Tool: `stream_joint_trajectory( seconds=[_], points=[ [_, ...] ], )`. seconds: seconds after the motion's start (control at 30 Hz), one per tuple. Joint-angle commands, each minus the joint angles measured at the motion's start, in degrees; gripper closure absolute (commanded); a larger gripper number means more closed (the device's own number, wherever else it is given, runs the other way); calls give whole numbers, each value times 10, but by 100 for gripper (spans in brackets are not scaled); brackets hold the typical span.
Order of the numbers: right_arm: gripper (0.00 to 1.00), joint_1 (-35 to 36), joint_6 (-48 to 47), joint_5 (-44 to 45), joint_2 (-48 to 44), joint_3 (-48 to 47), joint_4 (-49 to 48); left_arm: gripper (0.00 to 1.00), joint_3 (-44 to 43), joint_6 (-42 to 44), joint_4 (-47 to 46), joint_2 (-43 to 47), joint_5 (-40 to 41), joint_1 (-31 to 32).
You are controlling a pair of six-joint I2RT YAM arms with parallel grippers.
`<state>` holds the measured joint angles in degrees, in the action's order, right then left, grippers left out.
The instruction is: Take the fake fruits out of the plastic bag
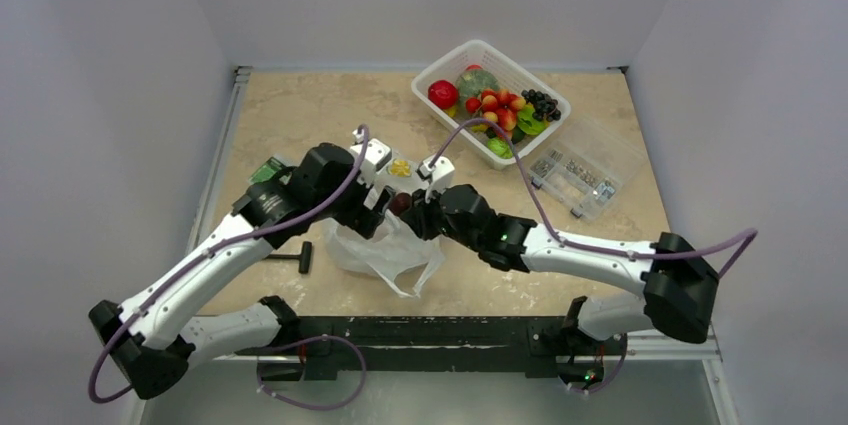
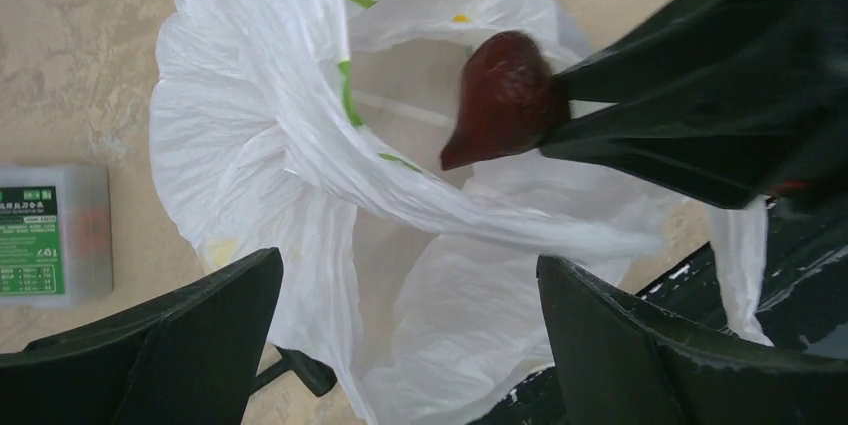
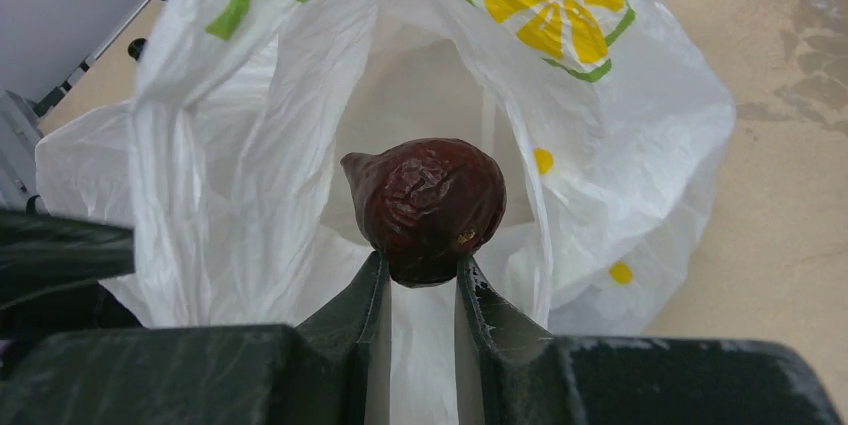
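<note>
The plastic bag, white with yellow-and-green prints, lies crumpled near the table's front edge, its mouth gaping. My right gripper is shut on a wrinkled dark red fruit, held above the bag's opening. The left wrist view shows the same fruit pinched at its end by the right fingers. My left gripper hangs open over the bag, with only loose plastic below its spread jaws. Other fake fruits lie in the basket: a round red fruit, a berry bunch and dark grapes.
A white lattice basket stands at the back right, also holding a green squash. A clear lidded box sits to its right. A green-labelled box lies left of the bag, and a black T-shaped tool beside it.
</note>
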<state>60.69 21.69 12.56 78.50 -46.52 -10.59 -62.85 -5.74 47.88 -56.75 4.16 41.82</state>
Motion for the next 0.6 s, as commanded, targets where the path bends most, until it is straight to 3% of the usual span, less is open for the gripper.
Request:
stream_joint_trajectory(
  seconds=[0.0,0.3,0.5,0.57],
  points=[
    [100,0,25,42,-80,3,98,0,-46,4,34,-63,68,2],
    [100,-12,18,195,-160,-24,247,0,-61,-75,17,-38,42,7],
    [100,-93,14,173,-195,-11,253,0,-55,-159,3,5,-30,18],
    [100,-101,6,172,-204,-11,246,0,-59,-198,4,14,-6,34]
  ],
)
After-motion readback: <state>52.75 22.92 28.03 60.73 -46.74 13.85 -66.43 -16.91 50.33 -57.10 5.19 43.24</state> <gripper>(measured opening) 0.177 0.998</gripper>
